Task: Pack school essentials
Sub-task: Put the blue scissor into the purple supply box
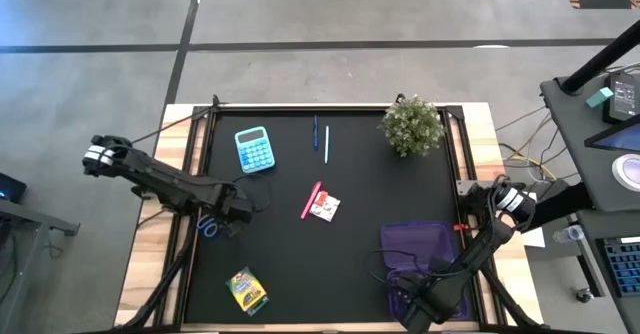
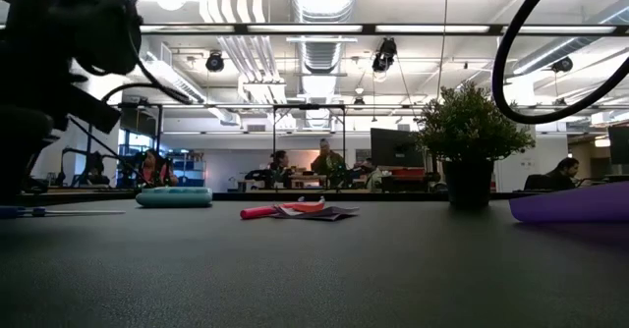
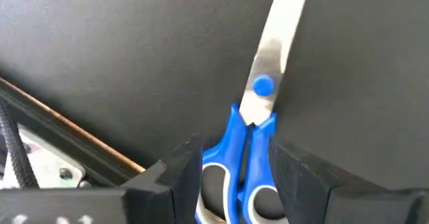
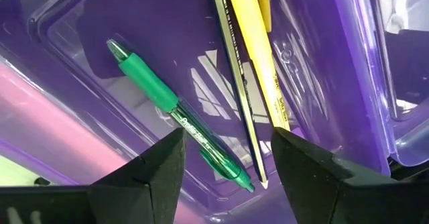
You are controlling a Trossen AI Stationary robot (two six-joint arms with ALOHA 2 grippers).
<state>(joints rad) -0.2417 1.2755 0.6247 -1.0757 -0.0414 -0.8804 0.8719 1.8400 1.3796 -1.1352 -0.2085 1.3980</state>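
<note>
**Scissors between my left fingers**

Blue-handled scissors (image 3: 249, 140) lie on the black mat (image 1: 330, 224) at its left edge, my left gripper (image 3: 234, 184) spread around the handles. My right gripper (image 4: 224, 174) hangs released over the purple case (image 4: 87, 70), which holds a green pen (image 4: 175, 113).

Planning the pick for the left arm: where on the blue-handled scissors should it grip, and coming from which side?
Grip the blue handles, where the left gripper already straddles them, fingers apart on either side. The scissors lie flat and closed on the mat, so come from above at the handle end; the handles are thicker than the thin blade.
</note>
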